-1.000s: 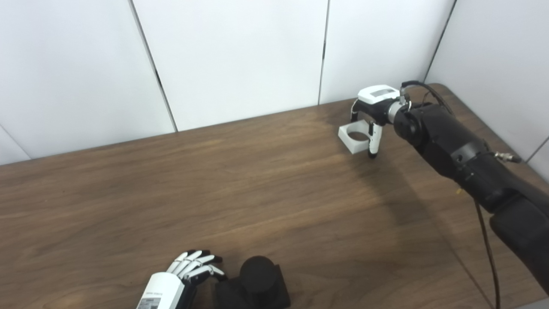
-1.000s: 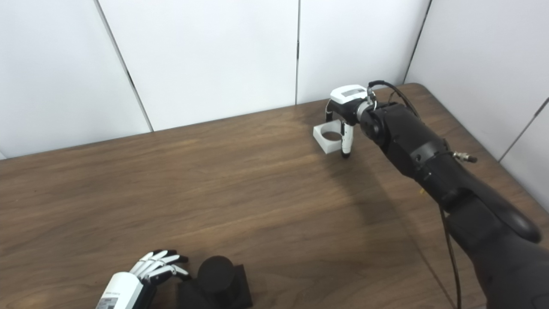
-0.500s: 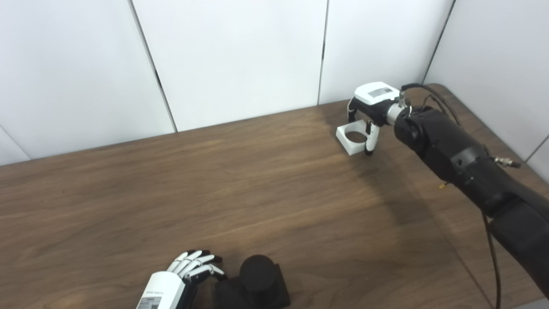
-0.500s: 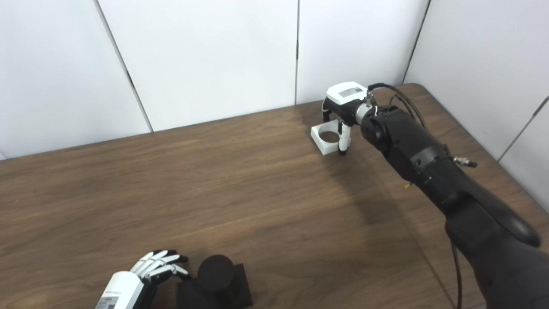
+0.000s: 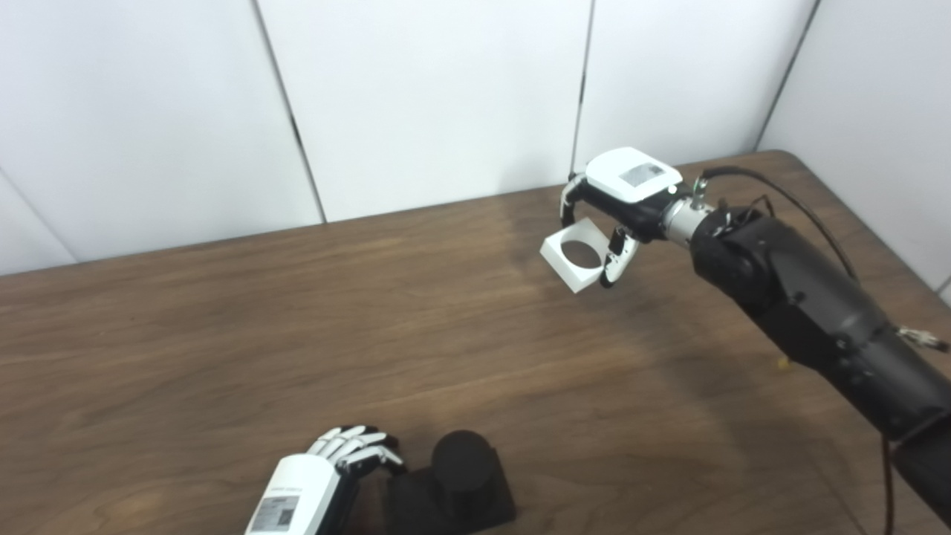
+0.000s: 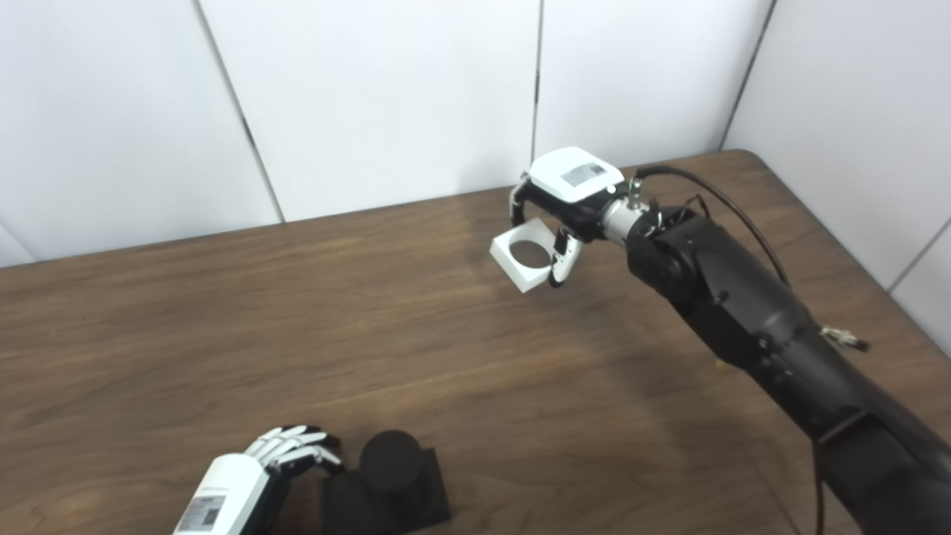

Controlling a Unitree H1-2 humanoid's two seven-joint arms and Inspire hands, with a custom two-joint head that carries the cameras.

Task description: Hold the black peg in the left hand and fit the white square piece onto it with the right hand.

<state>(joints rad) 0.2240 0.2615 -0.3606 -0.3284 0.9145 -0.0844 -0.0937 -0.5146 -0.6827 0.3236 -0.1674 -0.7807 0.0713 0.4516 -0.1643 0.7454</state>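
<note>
The black peg [image 5: 462,464] is a short round post on a square black base, standing on the table at the bottom edge. My left hand [image 5: 327,475] lies just left of the base, open, fingertips at the base's corner and not around the post. Far off at the back right, my right hand [image 5: 628,193] is shut on the white square piece [image 5: 576,281], fingers behind it and thumb on its near side. The piece has a round hole, hangs tilted above the table and casts a shadow below it.
The brown wooden table [image 5: 223,334] runs to white wall panels [image 5: 431,96] at the back and a rounded corner at the far right. A black cable loops over my right forearm [image 5: 802,305].
My right hand has lifted the white piece off the table and carried it left, toward the middle. The camera has shifted a little. My left hand and the peg stay put.
</note>
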